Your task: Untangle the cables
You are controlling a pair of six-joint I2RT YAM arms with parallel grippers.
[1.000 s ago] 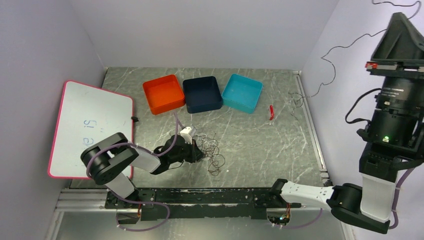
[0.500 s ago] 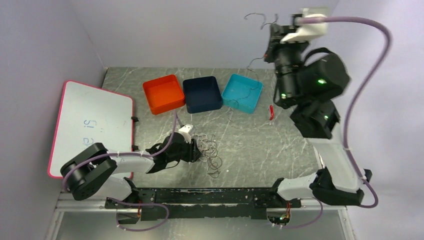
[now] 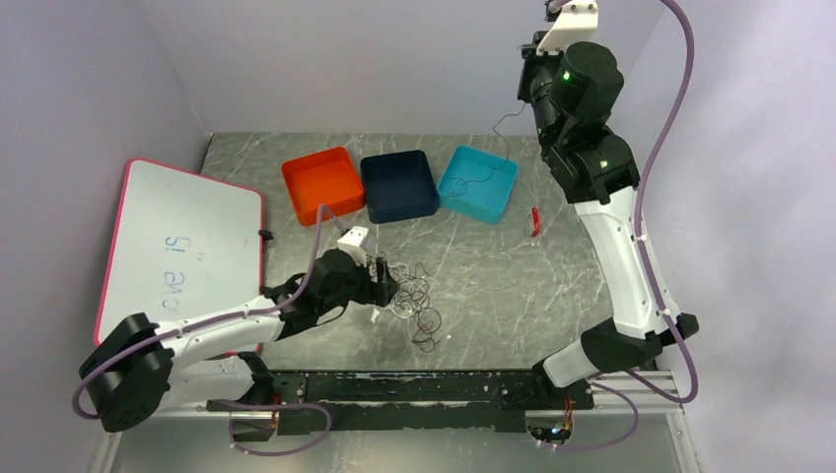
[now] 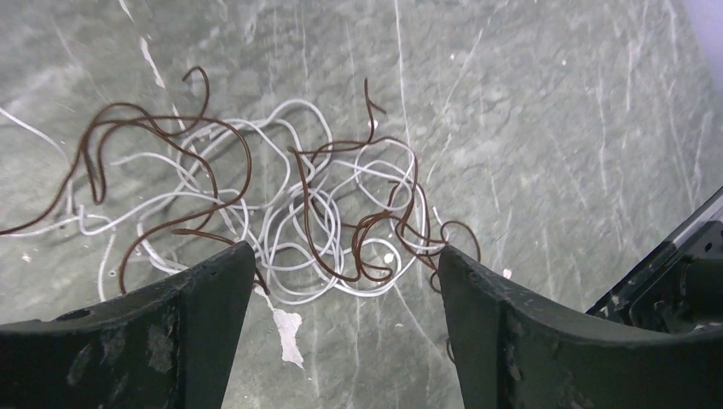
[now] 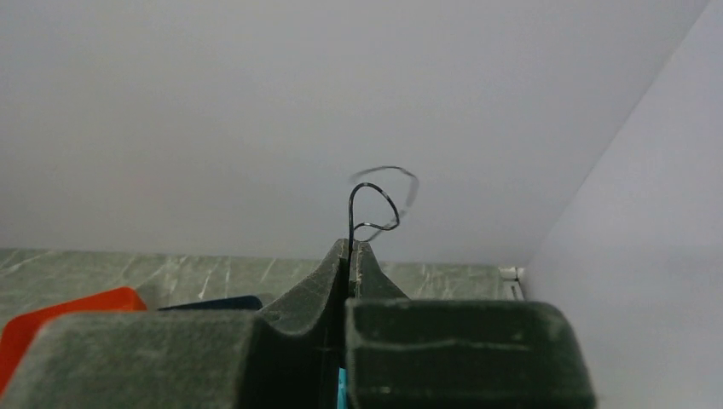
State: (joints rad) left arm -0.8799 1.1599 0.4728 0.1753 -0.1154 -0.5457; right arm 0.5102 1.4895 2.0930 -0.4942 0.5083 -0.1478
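The left pincer (image 4: 343, 256) is held open, low over the table (image 3: 552, 286). A loose tangle of brownish-red and white cables (image 4: 315, 213) is seen lying on the table just in front of its two fingers, partly between them, and nothing is gripped. The right pincer (image 5: 349, 249) is held high near the back wall, closed on a thin black cable (image 5: 351, 213), which hangs down over the teal box (image 3: 508, 197).
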